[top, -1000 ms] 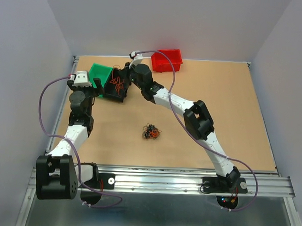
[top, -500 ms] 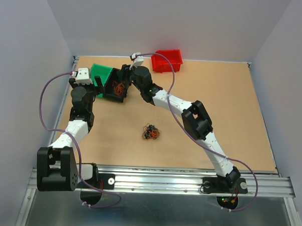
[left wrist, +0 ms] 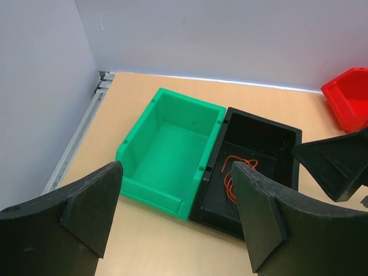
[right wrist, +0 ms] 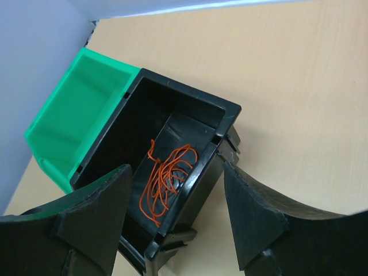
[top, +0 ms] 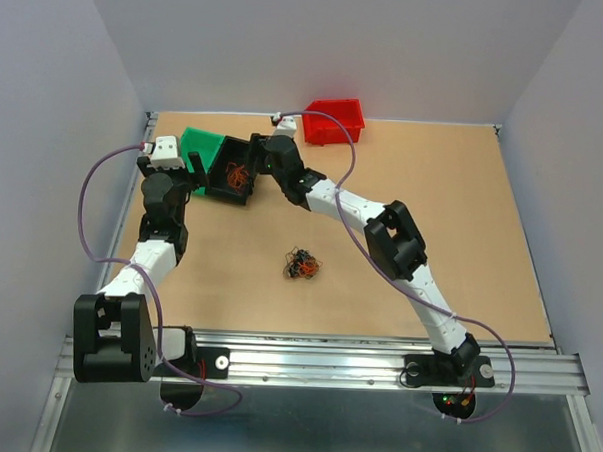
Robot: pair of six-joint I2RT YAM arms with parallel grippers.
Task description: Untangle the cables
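Table [top: 462, 223]: tan board, walls on three sides.

Right gripper [right wrist: 175, 169]: reaches across to the far left corner and hangs over the black bin [right wrist: 190, 92]. Fingers spread, nothing between them.

Left gripper [left wrist: 177, 167]: close by, above the near edge of the green bin [left wrist: 167, 149]. Fingers wide apart, empty.

Bins: green one bare inside, black one touching its side. Red bin [top: 330, 137] sits apart at the far edge.

Cables: a tangled knot [top: 301, 265] of dark and orange strands lies mid-table, well apart from both grippers. One orange cable [right wrist: 167, 178] lies loosely coiled on the black bin's floor.

Risks, as I judge them:
- Both arms crowd one corner, so a careless swing by either could knock the wrists together.
- The bins look light and unfastened. A finger catching the black rim could tip that bin or shove it into the green one.
- The knot may cinch tighter if one strand is pulled hard.
- The orange coil looks springy, and a loop could hook a finger and be dragged out.

Hard to make out:
- From above, the right arm covers part of the black bin.
- The black bin's far right corner is hidden behind the right fingers.
- The strands in the knot are too small to count.
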